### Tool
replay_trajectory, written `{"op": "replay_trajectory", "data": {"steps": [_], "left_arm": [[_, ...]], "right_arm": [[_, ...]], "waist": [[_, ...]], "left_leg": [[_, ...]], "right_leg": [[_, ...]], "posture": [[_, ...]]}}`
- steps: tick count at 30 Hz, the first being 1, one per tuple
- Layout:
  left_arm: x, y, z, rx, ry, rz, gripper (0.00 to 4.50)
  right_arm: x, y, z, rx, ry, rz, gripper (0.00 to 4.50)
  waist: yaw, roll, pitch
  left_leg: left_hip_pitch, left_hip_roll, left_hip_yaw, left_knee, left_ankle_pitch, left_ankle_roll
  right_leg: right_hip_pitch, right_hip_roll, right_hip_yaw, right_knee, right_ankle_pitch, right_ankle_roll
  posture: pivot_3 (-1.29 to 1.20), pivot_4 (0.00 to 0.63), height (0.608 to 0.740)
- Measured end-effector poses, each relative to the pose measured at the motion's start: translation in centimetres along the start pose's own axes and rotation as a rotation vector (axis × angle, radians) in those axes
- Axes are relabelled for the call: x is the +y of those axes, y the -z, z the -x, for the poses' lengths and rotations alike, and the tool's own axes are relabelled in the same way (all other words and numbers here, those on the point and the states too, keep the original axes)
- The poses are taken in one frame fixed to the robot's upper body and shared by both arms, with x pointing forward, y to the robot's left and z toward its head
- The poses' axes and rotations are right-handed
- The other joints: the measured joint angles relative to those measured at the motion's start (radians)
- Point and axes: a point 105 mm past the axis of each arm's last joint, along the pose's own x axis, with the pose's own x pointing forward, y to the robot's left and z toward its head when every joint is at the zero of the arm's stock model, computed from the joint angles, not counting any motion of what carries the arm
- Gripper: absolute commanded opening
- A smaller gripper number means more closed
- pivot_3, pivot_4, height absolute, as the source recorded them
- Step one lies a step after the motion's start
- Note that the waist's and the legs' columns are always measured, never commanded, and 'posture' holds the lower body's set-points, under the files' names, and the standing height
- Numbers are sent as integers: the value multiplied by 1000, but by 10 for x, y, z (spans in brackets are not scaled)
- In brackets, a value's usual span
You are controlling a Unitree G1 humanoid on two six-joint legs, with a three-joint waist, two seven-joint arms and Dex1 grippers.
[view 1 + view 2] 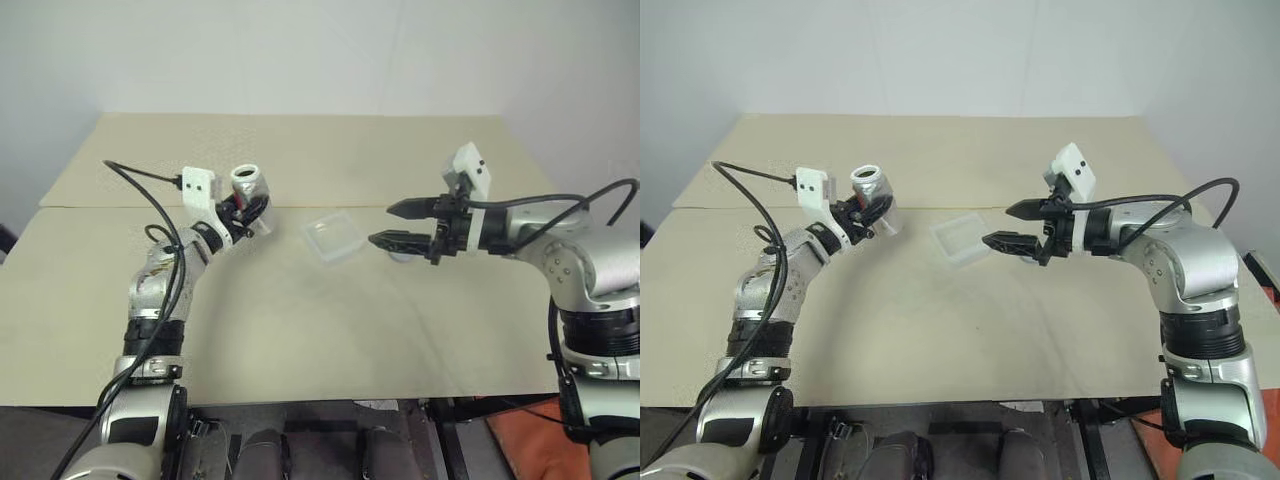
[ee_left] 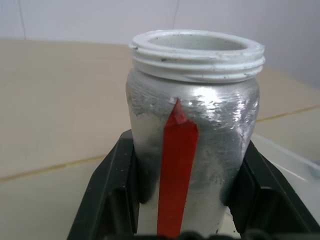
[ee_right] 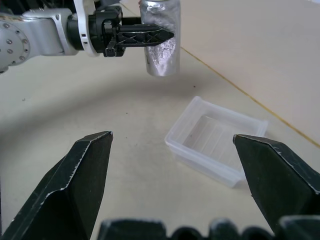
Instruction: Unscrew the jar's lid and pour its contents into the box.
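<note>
My left gripper [image 1: 244,209] is shut on the jar [image 1: 248,185], a silvery cylinder with a red stripe [image 2: 176,170]. It holds the jar upright above the table, left of centre. The jar's white threaded mouth [image 2: 196,50] is uncovered. The contents are hidden; I cannot see inside the jar. The box [image 1: 335,236], a clear shallow tray, lies on the table between the two grippers, and its floor [image 3: 212,135] looks bare. My right gripper [image 1: 394,224] stands open just right of the box, pointing at it, with nothing between its fingers. The lid [image 1: 399,258], grey-blue, peeks out on the table under that gripper.
A seam [image 1: 110,207] runs across the tan tabletop behind the box. A black cable [image 1: 150,195] loops over my left forearm. The table's front edge [image 1: 300,400] is close to me. An orange thing [image 1: 525,440] sits low at the right.
</note>
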Motion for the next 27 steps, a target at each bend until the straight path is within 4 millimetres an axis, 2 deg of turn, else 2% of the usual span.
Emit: {"op": "replay_trajectory", "data": {"steps": [3,6,7,8,10,11,12,16,18,20,22,27], "left_arm": [[-9,-1,-18,5,30,-378,1904],[-26,-25,-42,-52,103,-881,1904],[-35,-37,-53,-85,143,-1108,1904],[-45,-51,-61,-138,170,-1263,1904],[-63,-70,-69,-230,217,-1437,1904],[-69,-72,-72,-251,240,-1498,1904],[-72,-70,-73,-260,267,-1550,1904],[-75,-29,-75,-208,411,-1888,1904],[-72,-16,-76,-202,433,-2026,1904],[-74,-16,-81,-224,417,-2124,1904],[-83,-21,-89,-286,420,-2295,1904],[-98,-26,-93,-428,461,-2473,1904]], "right_arm": [[-2,1,0,7,-7,3,4478],[-4,0,-2,12,-14,16,4478],[-4,-1,-4,11,-17,22,4478],[-4,-3,-6,7,-20,29,4478],[-4,-6,-8,4,-23,42,4478],[-4,-6,-8,3,-24,44,4478],[-5,-7,-8,3,-23,43,4478],[-9,-4,-7,12,7,39,4478],[-11,-5,-5,6,23,31,4478],[-14,-8,-1,-17,45,7,4478],[-15,-17,5,-78,66,-25,4478],[-11,-24,7,-112,71,-37,4478]], "waist": [[13,0,0],[19,0,0],[21,0,0],[23,0,0],[21,0,0],[21,0,0],[19,0,0],[10,0,0],[11,0,0],[16,-1,0],[26,-1,0],[26,-1,0]], "left_leg": [[-2,-1,0,0,0,0],[-4,-1,0,1,0,0],[-4,-2,0,0,0,0],[-4,-2,0,0,0,0],[-4,-2,0,0,-1,1],[-4,-2,1,-1,-1,1],[-4,-1,1,-1,-1,1],[-5,-1,2,-2,-1,1],[-6,-1,2,-2,-1,1],[-9,-1,1,-1,-1,2],[-12,-1,1,1,-2,3],[-13,-1,1,1,-2,4]], "right_leg": [[-2,0,-1,0,0,0],[-2,0,-1,-2,1,0],[-2,0,-1,-3,1,0],[-1,0,-1,-4,2,0],[-1,0,-1,-5,2,0],[-2,0,-1,-6,2,1],[-2,0,-1,-6,2,1],[-4,0,0,-5,2,1],[-5,0,0,-5,2,1],[-6,0,-1,-5,2,2],[-7,0,-1,-6,3,3],[-8,0,-1,-8,3,3]], "posture": [[0,150,740],[0,150,740],[0,150,740],[0,150,740],[0,150,740],[0,150,740],[0,150,740],[0,150,740],[0,150,740],[0,150,740],[0,150,740],[0,150,740]]}}
